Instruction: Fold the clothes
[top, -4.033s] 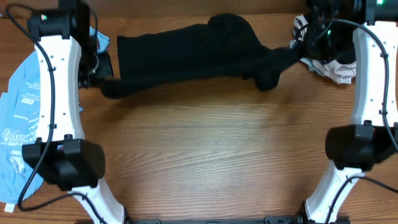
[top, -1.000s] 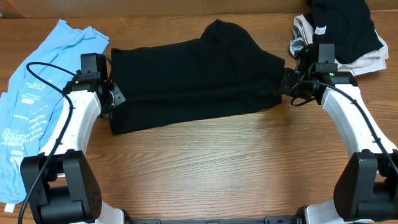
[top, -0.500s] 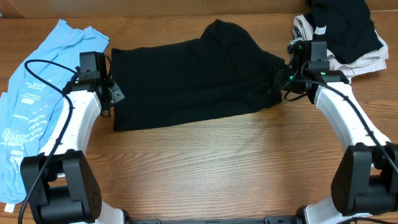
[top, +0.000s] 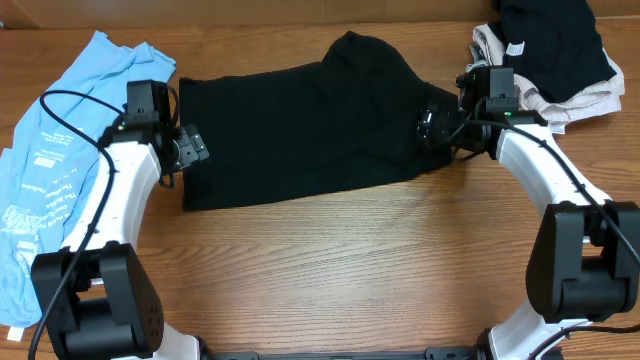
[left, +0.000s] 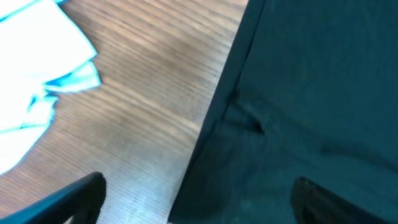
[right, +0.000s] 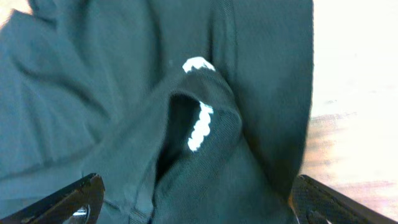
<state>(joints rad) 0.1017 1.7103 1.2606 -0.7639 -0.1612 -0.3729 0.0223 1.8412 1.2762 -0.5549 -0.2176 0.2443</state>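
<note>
Desk (top: 340, 270): brown wood-grain top, the grain running left to right.
Black garment (top: 300, 130): lies flat across the far middle of the desk as a wide band. One lobe reaches toward the far edge. The left edge is straight and the right end is rumpled.
Light blue garment (top: 55, 170): lies wrinkled along the left side of the desk, with white lettering on it, and runs out of view at the left.
Heap of clothes (top: 590, 95): sits in the far right corner, a dark piece with a white tag (top: 517, 48) resting on pale fabric.
</note>
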